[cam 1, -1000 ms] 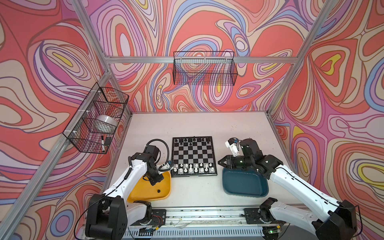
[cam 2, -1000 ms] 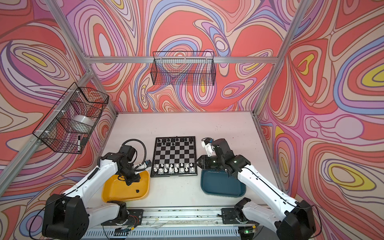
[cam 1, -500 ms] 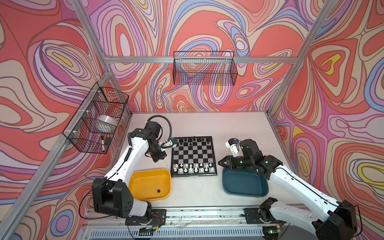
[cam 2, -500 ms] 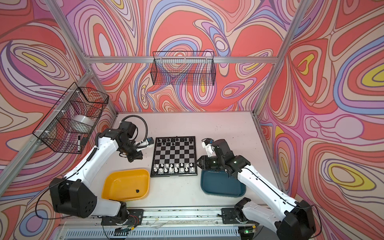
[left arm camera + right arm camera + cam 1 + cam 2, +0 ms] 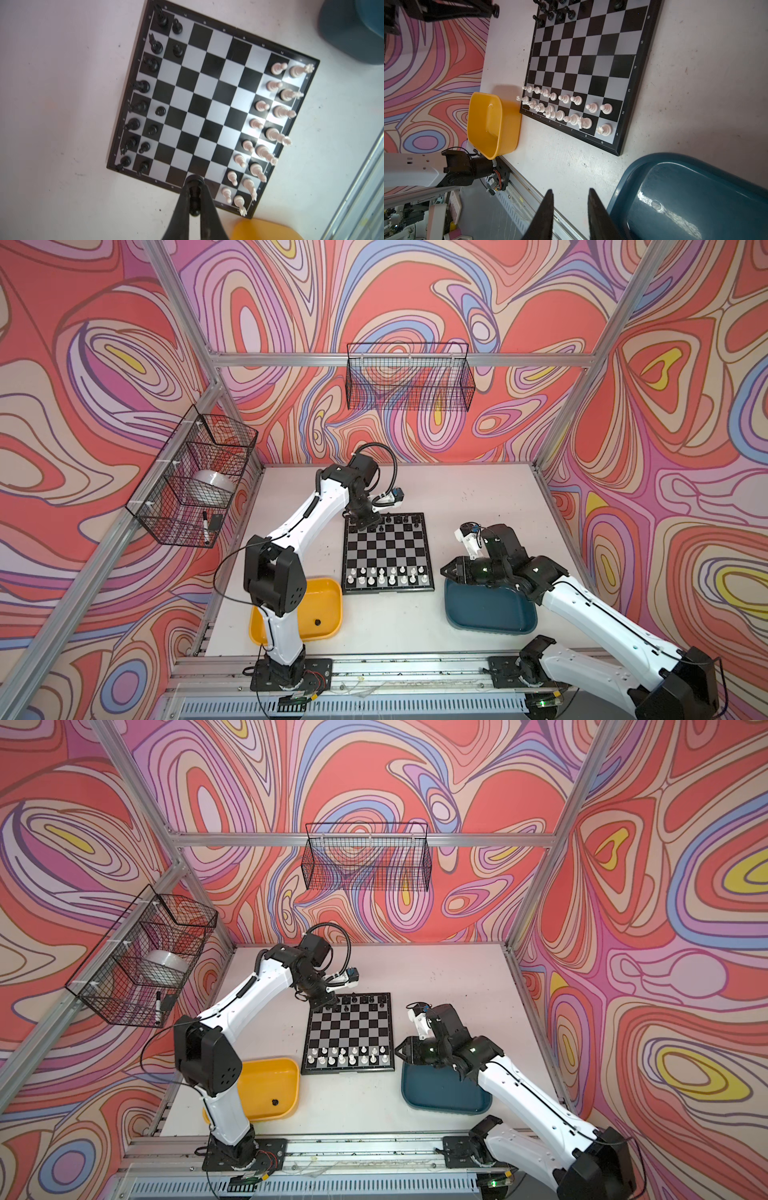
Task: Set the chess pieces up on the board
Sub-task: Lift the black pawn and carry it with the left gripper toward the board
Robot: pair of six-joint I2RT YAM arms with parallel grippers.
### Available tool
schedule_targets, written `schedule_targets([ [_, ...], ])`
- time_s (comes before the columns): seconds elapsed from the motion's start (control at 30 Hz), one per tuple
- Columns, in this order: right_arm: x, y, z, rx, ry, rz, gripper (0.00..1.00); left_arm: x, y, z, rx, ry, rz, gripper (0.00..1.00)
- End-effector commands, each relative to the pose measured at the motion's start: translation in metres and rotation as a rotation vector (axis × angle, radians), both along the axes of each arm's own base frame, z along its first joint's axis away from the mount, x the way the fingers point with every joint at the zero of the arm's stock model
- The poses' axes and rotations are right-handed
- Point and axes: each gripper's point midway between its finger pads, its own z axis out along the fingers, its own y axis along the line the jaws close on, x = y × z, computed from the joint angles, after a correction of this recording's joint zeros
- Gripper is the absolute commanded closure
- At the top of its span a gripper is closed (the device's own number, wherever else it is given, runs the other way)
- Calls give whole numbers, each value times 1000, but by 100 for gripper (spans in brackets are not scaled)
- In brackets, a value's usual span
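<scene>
The left arm has swung from the yellow tray (image 5: 330, 587) to the board's (image 5: 386, 547) far left corner, where the left gripper (image 5: 194, 182) is clenched on a black piece (image 5: 194, 198) above the board edge. Black men (image 5: 143, 86) stand along the far rows with gaps, and white men (image 5: 279, 111) fill the near two rows. One stray piece (image 5: 318, 621) lies in the yellow tray. The right gripper (image 5: 570, 192) hangs beside the teal tray (image 5: 490, 614), jaws apart and empty.
</scene>
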Motion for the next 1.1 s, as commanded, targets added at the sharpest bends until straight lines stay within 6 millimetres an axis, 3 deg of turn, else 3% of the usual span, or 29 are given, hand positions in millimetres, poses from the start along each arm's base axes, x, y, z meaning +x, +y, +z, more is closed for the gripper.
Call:
schedule_targets([
  [0.0,2,-8,1,-36,-10,-34,71,11,-27,-6,-42,17,-17,89],
  [0.23,2,-14,9,-48,-30,-60,71,30,-49,-31,-53,11,-18,90],
  [0.73,-11,-25,3,-39,-11,-105,71,46,-64,-79,-18,-1,-9,91],
  [1.07,-18,-31,-1,-43,0,-118,71,56,-74,-95,-19,-12,8,91],
])
